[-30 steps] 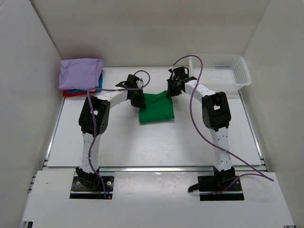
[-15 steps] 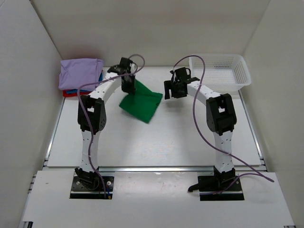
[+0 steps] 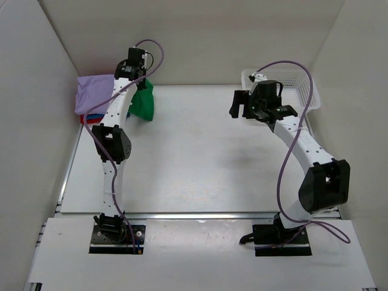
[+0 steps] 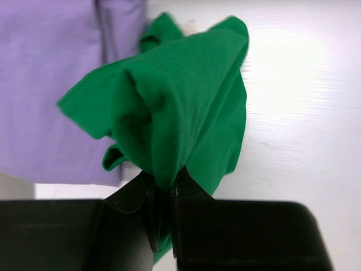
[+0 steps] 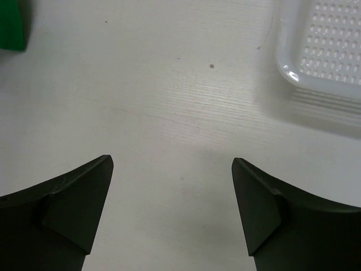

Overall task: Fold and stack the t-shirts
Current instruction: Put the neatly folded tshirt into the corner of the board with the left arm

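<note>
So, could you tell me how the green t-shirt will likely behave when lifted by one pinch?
Probably floppy: the green t-shirt hangs bunched from one pinch in the left gripper. Likely light, since that narrow grip carries all of it. Set down, it would probably land fairly flat, not crumpled.

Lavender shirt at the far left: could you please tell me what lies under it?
Under the lavender shirt, thin edges of a blue shirt and, lowest, a red shirt show. The rest of both is covered.
</note>
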